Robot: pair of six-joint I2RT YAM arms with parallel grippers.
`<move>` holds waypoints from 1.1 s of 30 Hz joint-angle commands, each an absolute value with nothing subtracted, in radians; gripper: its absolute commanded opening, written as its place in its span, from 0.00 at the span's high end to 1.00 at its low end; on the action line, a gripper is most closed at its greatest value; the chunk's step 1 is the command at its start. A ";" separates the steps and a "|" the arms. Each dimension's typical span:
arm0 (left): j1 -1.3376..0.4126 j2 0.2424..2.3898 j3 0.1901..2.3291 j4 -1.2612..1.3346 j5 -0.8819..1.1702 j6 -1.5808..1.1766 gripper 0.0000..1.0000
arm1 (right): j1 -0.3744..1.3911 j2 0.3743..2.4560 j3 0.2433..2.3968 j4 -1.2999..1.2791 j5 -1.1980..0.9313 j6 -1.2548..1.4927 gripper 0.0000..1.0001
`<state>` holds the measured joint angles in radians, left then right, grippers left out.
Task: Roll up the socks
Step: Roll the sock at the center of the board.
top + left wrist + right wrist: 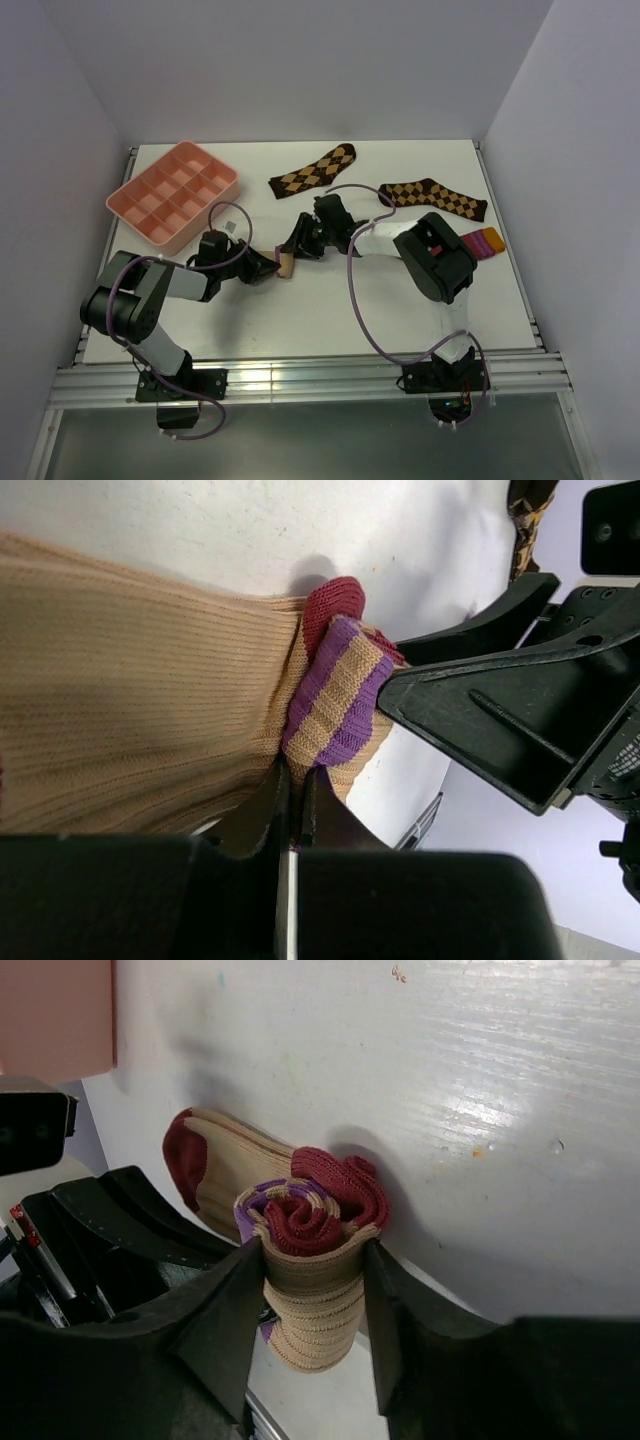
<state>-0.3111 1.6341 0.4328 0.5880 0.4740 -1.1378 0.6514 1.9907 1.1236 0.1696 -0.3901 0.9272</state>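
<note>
No legible text, labels, brands or nos. on anything in these views

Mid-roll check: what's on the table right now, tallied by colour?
brown argyle socks: 2
tan sock: 1
orange-cuffed sock: 1
pink tray: 1
Total: 5

White table (300, 320): pink tray (202, 218), two argyle socks (313, 170) (433, 197), crimson sock (484, 241), tan sock (130, 700)
</note>
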 commanded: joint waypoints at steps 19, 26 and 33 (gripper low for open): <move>-0.501 1.772 0.762 0.156 0.215 -0.895 0.76 | 0.604 1.819 1.057 -0.178 -0.174 0.802 1.00; -0.569 1.711 0.812 0.146 0.100 -0.809 0.45 | 0.577 1.758 1.058 -0.324 -0.098 0.790 1.00; -0.692 1.520 0.750 0.178 -0.150 -0.691 0.37 | 0.580 1.789 1.138 -0.428 -0.078 0.802 1.00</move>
<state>-0.6472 1.6070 0.7773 0.1658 0.0277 -0.7895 0.5735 1.7954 1.0981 -0.2897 -0.1284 0.8230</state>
